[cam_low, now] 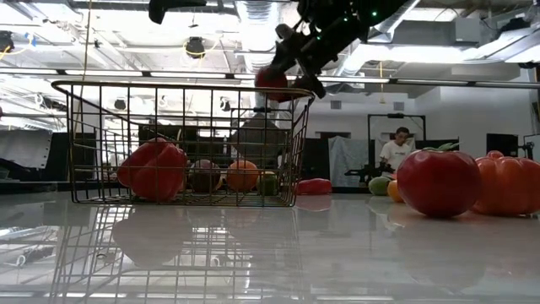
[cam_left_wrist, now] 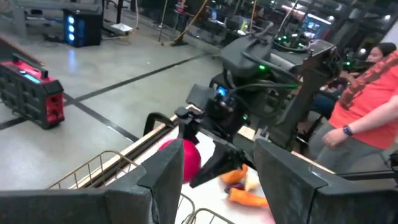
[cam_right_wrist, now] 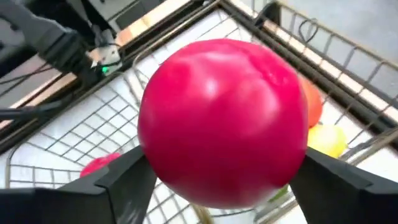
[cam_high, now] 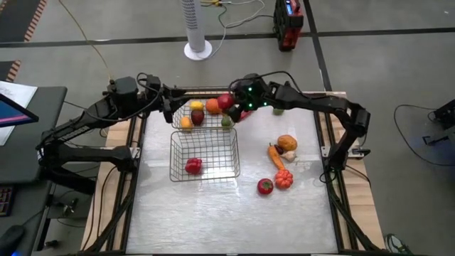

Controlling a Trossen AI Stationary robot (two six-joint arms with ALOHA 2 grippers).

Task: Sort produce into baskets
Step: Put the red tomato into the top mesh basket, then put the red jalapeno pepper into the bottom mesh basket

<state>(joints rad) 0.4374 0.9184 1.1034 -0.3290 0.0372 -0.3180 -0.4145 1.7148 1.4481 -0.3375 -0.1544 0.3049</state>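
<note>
currently holding a red round fruit (cam_right_wrist: pixel 221 121) in the right end effector (cam_high: pixel 232 104), fingers pinching it on both sides, hovering over the rim of the far basket (cam_high: pixel 178 121). from the low view, sitting above the wire wall, not yet inside. left end effector (cam_high: pixel 168 107) waiting just beside the far basket's other end, fingers spread, gripping nothing.

already lying in the far basket: yellow piece (cam_high: pixel 196 106), orange piece (cam_high: pixel 212 107), dark red piece (cam_high: pixel 197 117), green piece (cam_high: pixel 227 121). near basket (cam_high: pixel 204 158) holding one red pepper (cam_high: pixel 193 166). still loose on the counter (cam_high: pixel 213 213): carrot (cam_high: pixel 275 156), orange round piece (cam_high: pixel 286 143), small orange pumpkin (cam_high: pixel 284 178), tomato (cam_high: pixel 265 186).

judging the step as a drop into the far basket. to do well: carrying the fruit fully past the wire rim toward the basket's middle before letting go, lowering a bit so no bouncing out, aiming for a free gap between the pieces already there. opening fingers evenly so the round fruit falling straight, not rolling off one pad. watching the rim: fingers near the wire, risk of snagging or tipping the light basket. keeping clear of the left arm close by. lifting straight up after release.
</note>
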